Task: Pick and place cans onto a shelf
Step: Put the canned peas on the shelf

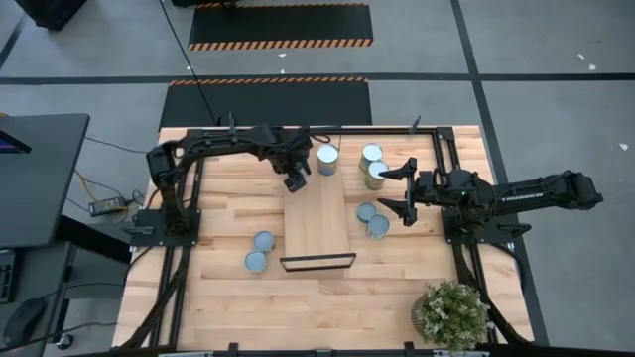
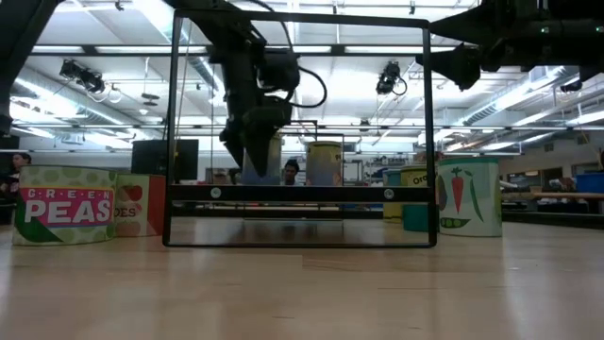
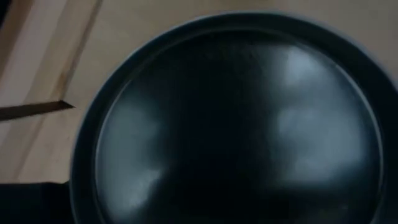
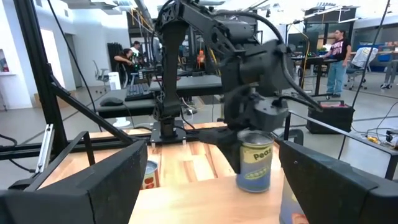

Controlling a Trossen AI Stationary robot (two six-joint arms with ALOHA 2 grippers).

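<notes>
1. Surface (image 1: 248, 307): a pale planked wooden top with black bar framing, standing on a grey floor marked with hazard-striped mats. The low view shows a large open hall with ceiling strip lights behind it.
2. Left gripper (image 1: 295, 182): positioned at the far left corner of the shelf (image 1: 317, 223). The left wrist view is filled by the round top of a can directly beneath it. Whether the fingers grip that can cannot be told.
3. Two cans (image 1: 260, 250) lie on the surface left of the shelf, well apart from either gripper.
4. One can (image 1: 327, 159) stands at the shelf's far end, just beside the left gripper.
5. Right gripper (image 1: 407, 190): fingers spread wide, holding nothing. Two cans (image 1: 373, 167) stand just beside its far finger; two more (image 1: 372, 219) lie near its near finger.
6. A potted plant (image 1: 451, 312) sits at the near right corner.
</notes>
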